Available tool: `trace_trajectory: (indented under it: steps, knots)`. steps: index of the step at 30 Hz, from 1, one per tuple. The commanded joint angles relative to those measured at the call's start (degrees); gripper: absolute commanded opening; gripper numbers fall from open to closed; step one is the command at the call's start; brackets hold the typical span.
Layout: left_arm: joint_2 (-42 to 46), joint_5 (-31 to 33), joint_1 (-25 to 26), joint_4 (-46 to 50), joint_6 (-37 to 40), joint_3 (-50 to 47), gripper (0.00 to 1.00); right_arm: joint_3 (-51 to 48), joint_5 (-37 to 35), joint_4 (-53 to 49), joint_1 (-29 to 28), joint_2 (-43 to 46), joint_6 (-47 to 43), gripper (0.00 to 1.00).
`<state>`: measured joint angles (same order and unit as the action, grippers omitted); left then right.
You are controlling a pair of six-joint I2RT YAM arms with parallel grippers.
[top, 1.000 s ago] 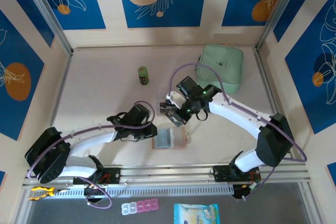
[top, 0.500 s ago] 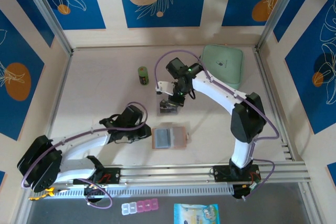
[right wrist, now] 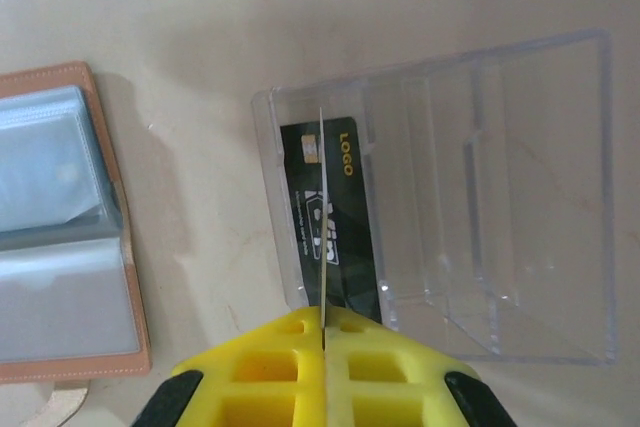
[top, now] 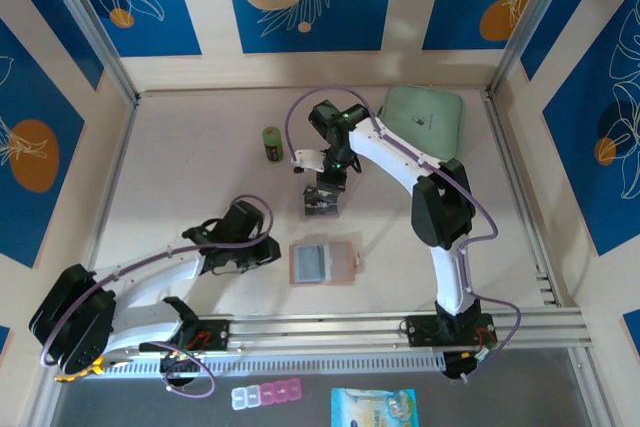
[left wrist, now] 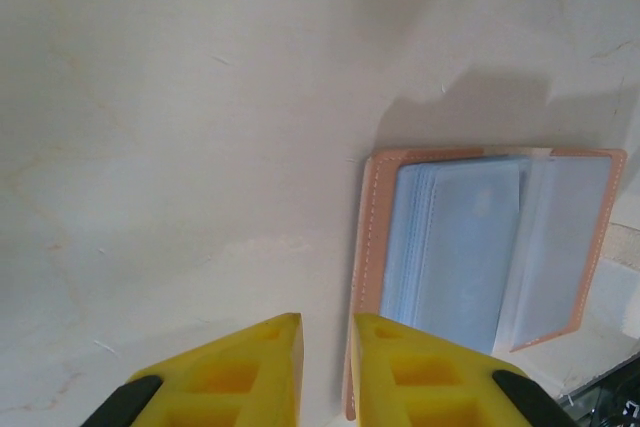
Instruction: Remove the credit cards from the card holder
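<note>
The salmon-pink card holder (top: 345, 265) lies open and flat near the front of the table, its greyish clear pockets (left wrist: 455, 252) facing up. My right gripper (top: 322, 190) is shut on a thin credit card (right wrist: 323, 197), seen edge-on and upright. It hangs over a clear plastic tray (right wrist: 490, 197) in which a dark credit card (right wrist: 348, 232) with a chip and logo lies. The card holder (right wrist: 60, 237) is in front of that tray. My left gripper (left wrist: 327, 332) hovers at the holder's left pink edge (left wrist: 366, 247), fingers a narrow gap apart, nothing clearly between them.
A mint-green zip pouch (top: 424, 125) lies at the back right. A small green can (top: 272, 143) stands at the back centre. Metal frame posts and wall panels enclose the table; the rail (top: 330, 327) with the arm bases runs along the front.
My right arm has carried the card away from the card holder toward the back, over the clear tray. My left gripper has drawn slightly left of the holder.
</note>
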<state>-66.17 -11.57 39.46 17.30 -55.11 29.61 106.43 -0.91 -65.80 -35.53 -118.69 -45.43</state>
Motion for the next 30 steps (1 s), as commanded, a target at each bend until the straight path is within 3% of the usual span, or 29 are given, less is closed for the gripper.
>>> trace_trajectory:
  steps: [1,13,18,30]
  knots:
    - [1.13,-0.91,-1.31,1.88,1.52,-0.74,0.20,1.42,0.86,-2.96,0.44,-1.22,-2.77,0.00]
    - [1.92,-1.52,-2.57,2.17,1.84,-1.51,0.20,1.50,1.90,-3.99,0.41,-5.55,-3.68,0.00]
    - [2.19,-1.61,-2.98,2.56,1.97,-1.28,0.20,1.50,1.30,-3.08,0.45,-5.63,-2.88,0.11]
    - [-0.13,-3.60,-2.99,-0.81,1.54,-0.74,0.21,-3.02,-0.29,0.21,0.50,3.40,3.34,0.17]
